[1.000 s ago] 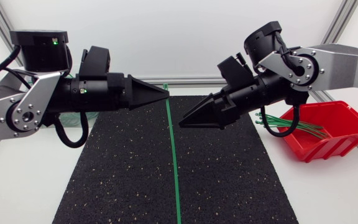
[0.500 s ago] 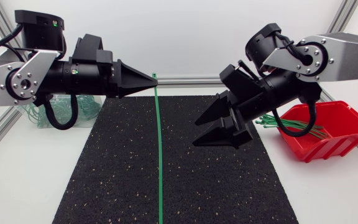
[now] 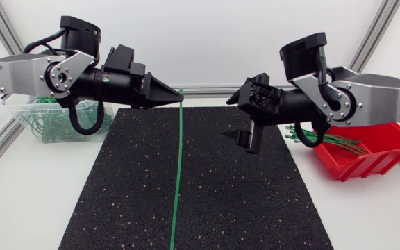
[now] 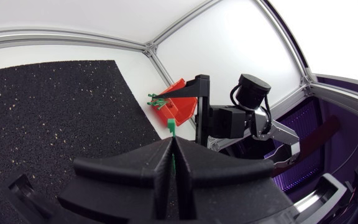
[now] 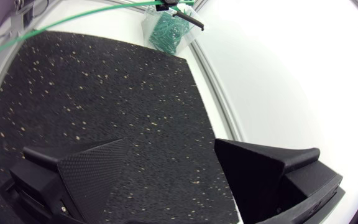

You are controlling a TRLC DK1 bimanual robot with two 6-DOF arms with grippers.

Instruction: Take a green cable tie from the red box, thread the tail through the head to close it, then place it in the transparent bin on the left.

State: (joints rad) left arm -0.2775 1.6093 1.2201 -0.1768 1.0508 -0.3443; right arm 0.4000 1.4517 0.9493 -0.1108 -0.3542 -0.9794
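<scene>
My left hand [image 3: 178, 98], over the mat's [image 3: 255, 208] far edge, clamps the tie [image 3: 177, 173] near its head; the rest trails toward the near edge. My right hand [image 3: 239, 118], spread wide, stands apart.

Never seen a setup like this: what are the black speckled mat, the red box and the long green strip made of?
The black speckled mat: probably matte rubber crumb, grainy with pale flecks. The red open-topped box: moulded plastic, smooth with slight sheen. The long green cable tie: likely flexible nylon, a slim, slightly bowed strip.
</scene>
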